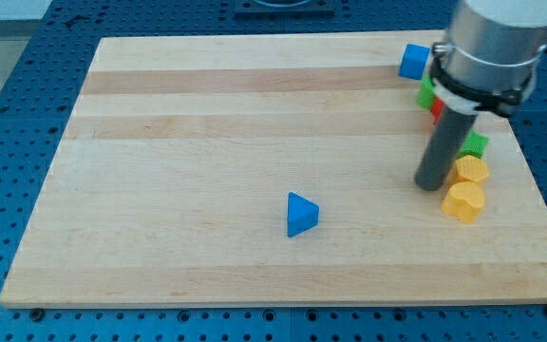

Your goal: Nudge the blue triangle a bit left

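The blue triangle (301, 214) lies on the wooden board (207, 142), a little below and right of the middle. My tip (430, 184) touches the board well to the triangle's right, about a fifth of the view's width away and slightly higher. The tip stands just left of the yellow blocks and is not in contact with the triangle.
At the view's right sit a blue cube (412, 61), a green block (427, 92), a partly hidden red block (437, 111), another green block (475, 144), a yellow hexagon-like block (471, 170) and a yellow heart-like block (463, 200). The arm's grey body (497, 43) hangs above them.
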`<control>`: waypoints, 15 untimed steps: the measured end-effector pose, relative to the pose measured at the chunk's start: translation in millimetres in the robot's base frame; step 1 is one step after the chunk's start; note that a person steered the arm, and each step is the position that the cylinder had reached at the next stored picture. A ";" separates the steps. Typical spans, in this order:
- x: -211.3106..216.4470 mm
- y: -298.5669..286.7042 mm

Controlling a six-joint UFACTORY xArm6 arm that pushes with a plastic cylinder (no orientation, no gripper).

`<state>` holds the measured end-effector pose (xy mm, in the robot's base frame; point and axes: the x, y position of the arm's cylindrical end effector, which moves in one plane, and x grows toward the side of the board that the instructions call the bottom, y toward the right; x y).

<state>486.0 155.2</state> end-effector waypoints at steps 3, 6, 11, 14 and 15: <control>31.7 -49.2; 34.7 -33.1; 34.7 -5.3; 34.9 -68.0; 27.5 -129.8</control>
<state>513.6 25.5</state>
